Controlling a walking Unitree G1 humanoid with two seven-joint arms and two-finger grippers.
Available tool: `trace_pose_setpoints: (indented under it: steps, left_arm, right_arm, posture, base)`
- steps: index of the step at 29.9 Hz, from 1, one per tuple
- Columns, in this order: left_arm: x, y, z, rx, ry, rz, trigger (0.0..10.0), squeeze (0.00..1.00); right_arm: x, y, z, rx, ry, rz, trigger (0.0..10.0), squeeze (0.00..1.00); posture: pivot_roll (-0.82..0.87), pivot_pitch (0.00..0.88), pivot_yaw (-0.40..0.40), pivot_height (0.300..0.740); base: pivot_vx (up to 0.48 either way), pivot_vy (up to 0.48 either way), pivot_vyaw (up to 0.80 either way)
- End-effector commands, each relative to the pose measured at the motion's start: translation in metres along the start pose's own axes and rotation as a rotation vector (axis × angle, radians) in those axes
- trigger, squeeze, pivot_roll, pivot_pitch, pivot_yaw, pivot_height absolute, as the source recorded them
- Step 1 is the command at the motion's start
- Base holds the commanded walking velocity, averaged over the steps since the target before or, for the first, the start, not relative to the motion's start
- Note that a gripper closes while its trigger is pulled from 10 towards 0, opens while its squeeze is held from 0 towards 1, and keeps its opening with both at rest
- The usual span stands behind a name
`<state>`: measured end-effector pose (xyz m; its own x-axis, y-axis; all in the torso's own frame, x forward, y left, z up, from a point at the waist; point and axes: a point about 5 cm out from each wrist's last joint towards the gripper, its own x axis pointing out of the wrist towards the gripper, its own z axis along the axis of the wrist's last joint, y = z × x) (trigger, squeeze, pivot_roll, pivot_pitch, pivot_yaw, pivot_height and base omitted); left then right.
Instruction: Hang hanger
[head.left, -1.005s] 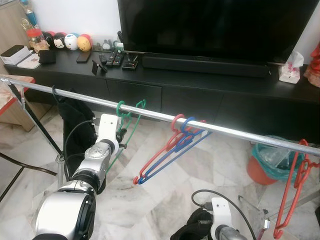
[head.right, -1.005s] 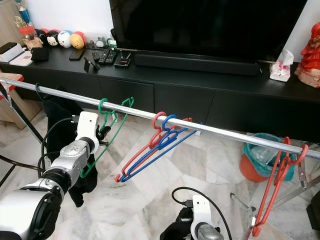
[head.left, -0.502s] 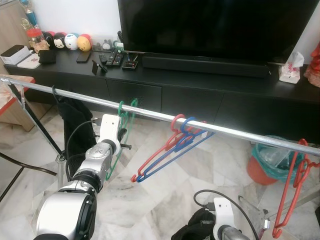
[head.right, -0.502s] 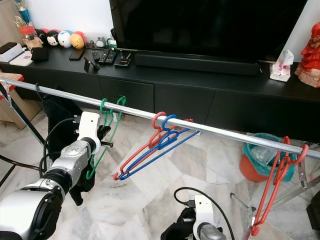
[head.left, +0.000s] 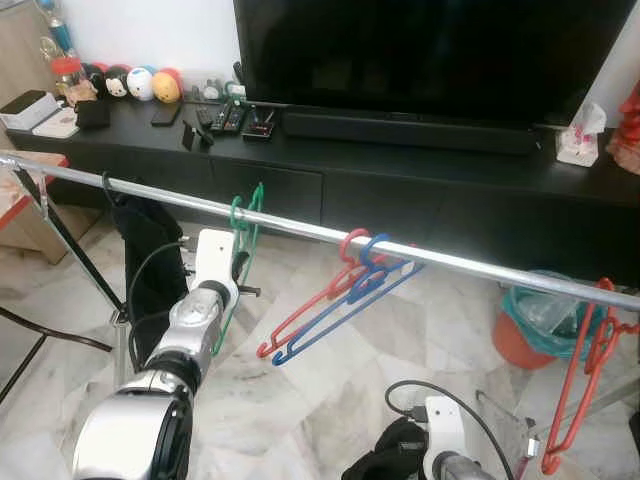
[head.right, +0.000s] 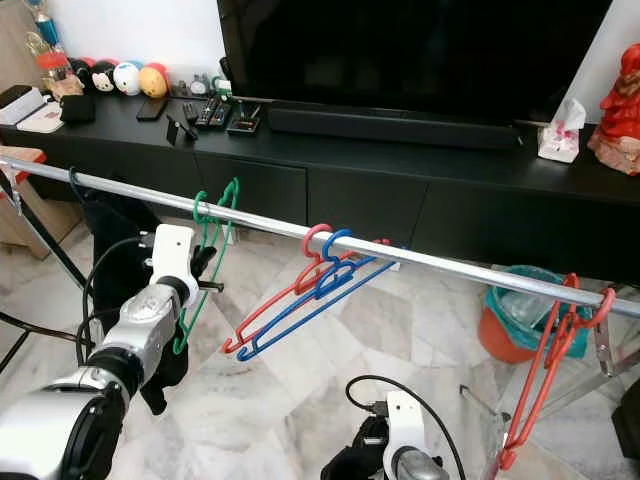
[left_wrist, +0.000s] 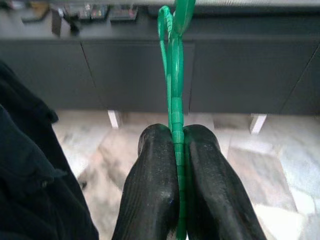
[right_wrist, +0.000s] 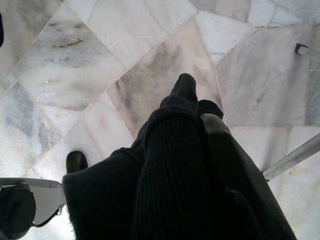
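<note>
Left eye view shows what has changed over the last second: our left gripper (head.left: 238, 268) has swung the slim green plastic hanger (head.left: 240, 240) from a slant across the long silver metal rail (head.left: 300, 230) to hanging almost straight down, its hook over the rail. We judge the hanging not nearly done, with the empty green hanger still being lifted off the rail. Our left gripper is closed tight on the green hanger's upper part, just below the rail. The green hanger looks thin, ridged and glossy. Further right along the rail hang a red and a blue hanger (head.left: 335, 300). Below the rail, our right gripper (right_wrist: 187, 100) is clamped on dark knitted cloth (right_wrist: 170, 180).
</note>
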<state>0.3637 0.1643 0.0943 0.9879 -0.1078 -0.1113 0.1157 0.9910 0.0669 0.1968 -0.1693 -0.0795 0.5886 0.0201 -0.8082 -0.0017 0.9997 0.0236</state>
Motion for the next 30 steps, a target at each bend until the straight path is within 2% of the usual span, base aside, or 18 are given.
trace_pose_setpoints:
  steps: [1,6,8,13,16,21,23,24,30]
  left_arm:
    - [-0.004,0.003,-0.001,0.011,-0.034,-0.001,10.0,0.00]
    - [-0.019,0.007,-0.013,0.029,-0.083,-0.016,10.0,0.00]
    - [-0.030,0.011,-0.020,0.056,-0.102,-0.018,10.0,0.00]
    - [-0.046,0.013,-0.034,0.065,-0.104,-0.015,10.0,0.00]
    - [-0.059,0.011,-0.052,0.048,-0.058,-0.020,10.0,0.00]
    - [-0.074,0.007,-0.070,0.003,-0.002,-0.013,10.0,0.00]
    - [-0.076,0.007,-0.074,-0.011,0.020,-0.004,10.0,0.00]
    - [-0.078,0.007,-0.082,-0.054,0.060,0.014,10.0,0.00]
    - [-0.079,0.006,-0.087,-0.048,0.096,0.016,10.0,0.00]
  right_arm:
    - [0.000,0.000,0.003,0.008,-0.013,-0.005,10.0,0.00]
    - [0.001,0.000,0.004,0.012,-0.017,-0.005,10.0,0.00]
    - [0.001,0.000,0.004,0.014,-0.019,-0.007,10.0,0.00]
    - [0.000,0.001,0.004,0.013,-0.020,-0.008,10.0,0.00]
    - [-0.003,-0.016,-0.005,0.018,-0.013,-0.026,10.0,0.00]
    - [-0.005,-0.022,-0.008,0.024,-0.017,-0.037,10.0,0.00]
    - [-0.005,-0.023,-0.008,0.027,-0.020,-0.040,10.0,0.00]
    - [-0.005,-0.025,-0.007,0.040,-0.032,-0.052,10.0,0.00]
    - [-0.005,-0.030,0.001,0.073,-0.076,-0.065,10.0,0.00]
  posture:
    - [-0.09,0.000,-0.001,0.740]
    - [-0.09,0.000,0.000,0.740]
    - [-0.09,0.000,0.001,0.740]
    - [-0.08,0.000,0.004,0.740]
    - [-0.09,0.000,0.006,0.740]
    - [-0.08,0.000,0.006,0.740]
    - [-0.08,0.000,0.005,0.740]
    - [-0.09,0.000,0.008,0.740]
    - [-0.10,0.000,0.016,0.740]
  base:
    - [0.000,0.000,0.00]
    - [0.000,0.000,0.00]
    - [0.000,0.000,0.00]
    - [0.000,0.000,0.00]
    - [0.000,0.000,0.00]
    - [0.000,0.000,0.00]
    - [0.000,0.000,0.00]
    - [0.000,0.000,0.00]
    - [0.000,0.000,0.00]
